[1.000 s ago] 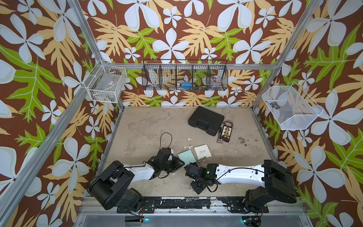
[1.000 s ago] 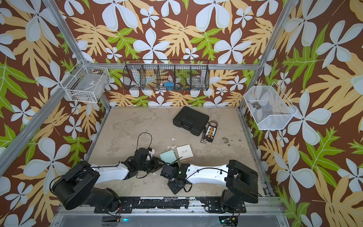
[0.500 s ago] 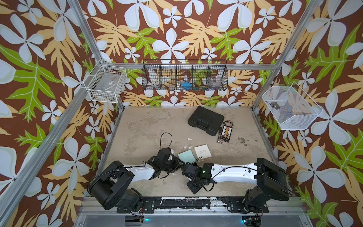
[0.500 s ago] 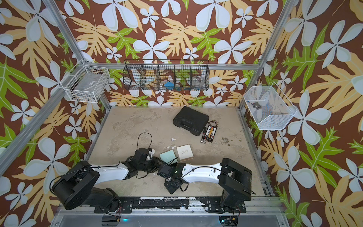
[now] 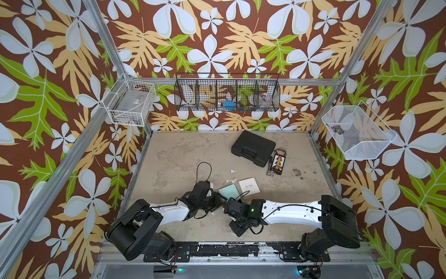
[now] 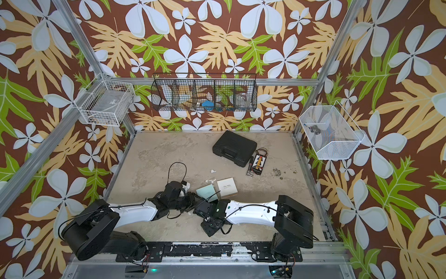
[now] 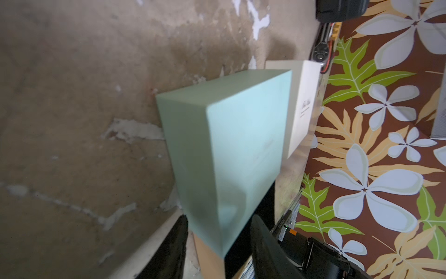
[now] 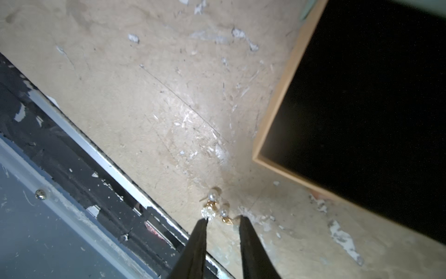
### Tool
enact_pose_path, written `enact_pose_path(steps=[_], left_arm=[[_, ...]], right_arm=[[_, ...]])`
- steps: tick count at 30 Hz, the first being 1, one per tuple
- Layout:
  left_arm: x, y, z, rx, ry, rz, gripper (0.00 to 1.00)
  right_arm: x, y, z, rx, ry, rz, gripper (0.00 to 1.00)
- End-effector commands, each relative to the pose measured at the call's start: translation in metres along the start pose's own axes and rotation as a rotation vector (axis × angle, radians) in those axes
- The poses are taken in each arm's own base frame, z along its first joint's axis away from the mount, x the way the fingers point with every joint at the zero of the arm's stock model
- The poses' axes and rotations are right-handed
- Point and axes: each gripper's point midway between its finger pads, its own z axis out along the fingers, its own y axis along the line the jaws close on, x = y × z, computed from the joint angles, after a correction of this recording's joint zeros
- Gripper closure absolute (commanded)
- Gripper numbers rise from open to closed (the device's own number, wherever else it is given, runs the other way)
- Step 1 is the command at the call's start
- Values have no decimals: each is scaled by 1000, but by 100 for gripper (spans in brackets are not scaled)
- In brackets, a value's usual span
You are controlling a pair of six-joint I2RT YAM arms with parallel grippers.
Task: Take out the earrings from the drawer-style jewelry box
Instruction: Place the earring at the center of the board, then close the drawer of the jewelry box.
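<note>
The jewelry box's mint-green sleeve point(image 7: 241, 145) lies near the table's front, seen in both top views point(image 5: 228, 192) point(image 6: 205, 191). Its tan drawer point(image 8: 272, 108) with black lining is pulled out toward the front edge. My left gripper point(image 7: 218, 217) point(image 5: 218, 199) stands open with the sleeve between its jaws. The earrings point(image 8: 216, 207), small pearl and gold pieces with a crystal one, lie on the table beside the drawer's corner. My right gripper point(image 8: 223, 218) point(image 5: 226, 209) is open just short of them, one fingertip point(image 8: 202, 223) at the crystal piece.
A cream box point(image 5: 249, 187) sits against the mint sleeve. Farther back lie a black case point(image 5: 253, 147) and a small battery board point(image 5: 278, 163). The table's chipped black front rail point(image 8: 79, 169) runs close to the earrings. Wire baskets point(image 5: 226, 95) hang on the walls.
The right arm has shifted slightly at the table's front, its gripper staying by the drawer. Both grippers' jaws have parted a little.
</note>
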Motion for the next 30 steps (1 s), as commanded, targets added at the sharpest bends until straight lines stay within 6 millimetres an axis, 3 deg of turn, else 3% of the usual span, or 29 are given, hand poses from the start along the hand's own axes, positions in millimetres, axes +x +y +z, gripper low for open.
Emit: enact_pose_path(steps=[1,6,10,13,17,22,26,30], left_arm=[[-7,-11,-5,4,-30,9,51],[-23,-24,-19,-48,-96,36,47],[-54,-29,-32,-172,-215,82,50],[-78,-29,-30,-261,-253,122,54],[-102,-22,-15,-319,-245,138,60],[-117,-21,13,-360,-177,203,66],[-113,-23,35,-342,-78,270,70],[-104,-15,45,-335,-14,293,72]], right_arm=[[-2,-10,-11,47,-30,6,71],[2,-26,-19,54,-83,80,72],[8,-39,-19,39,-120,150,74],[8,-43,-14,22,-142,180,75],[-2,-45,-8,9,-188,206,75],[-11,-48,2,5,-217,239,75],[-14,-50,9,8,-227,251,75],[-21,-52,10,12,-253,258,75]])
